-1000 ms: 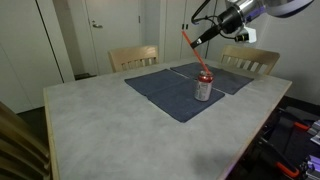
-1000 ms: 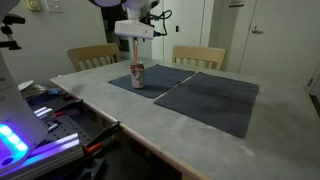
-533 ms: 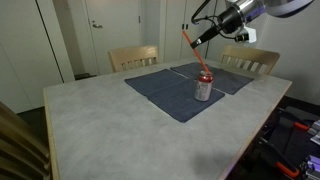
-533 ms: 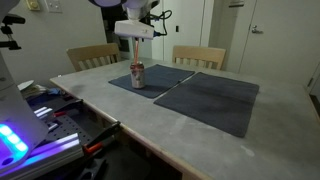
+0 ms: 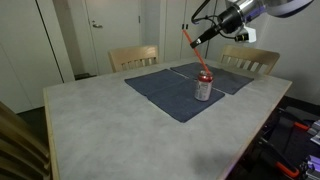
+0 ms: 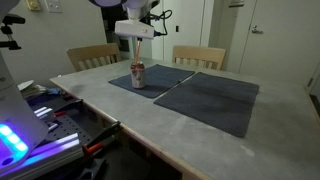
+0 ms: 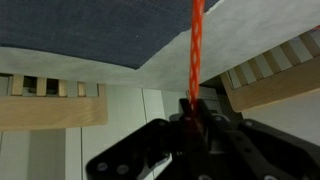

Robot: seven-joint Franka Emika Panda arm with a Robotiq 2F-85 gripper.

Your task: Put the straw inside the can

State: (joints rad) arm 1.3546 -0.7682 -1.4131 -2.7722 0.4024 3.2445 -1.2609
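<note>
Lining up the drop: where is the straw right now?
In an exterior view the straw slants from the gripper down to the top of the can, on the dark mat.

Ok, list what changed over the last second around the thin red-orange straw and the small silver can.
Little visibly moved. The gripper has just clamped onto the upper part of the thin red-orange drinking straw, which slants down to the top of the small silver metal can. The can stands on the dark blue cloth mat as before.
</note>
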